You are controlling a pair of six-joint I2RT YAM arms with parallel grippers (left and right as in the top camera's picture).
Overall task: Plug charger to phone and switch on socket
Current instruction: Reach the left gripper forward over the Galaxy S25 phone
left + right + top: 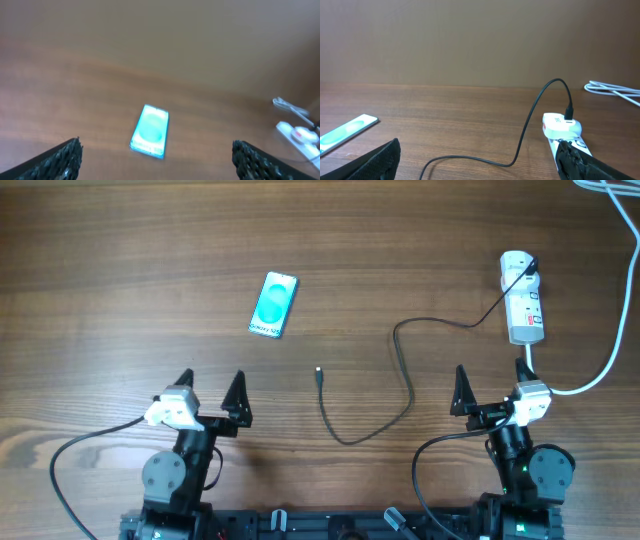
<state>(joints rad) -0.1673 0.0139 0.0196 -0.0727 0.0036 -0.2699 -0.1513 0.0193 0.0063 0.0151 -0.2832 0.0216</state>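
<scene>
Mid-table, thin black charger cable (411, 398) lies loose right of glowing cyan phone (274, 304); left gripper (212, 378), right gripper (490, 376) spread wide, empty (tiny plug tip (318, 372) may slip when pinched).

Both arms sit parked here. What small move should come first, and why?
Probably the left end effector, open and empty, should reach for the charger's free tip. The tip lies loose, apart from the phone and nearer that arm, and its other end is already in the socket.
</scene>
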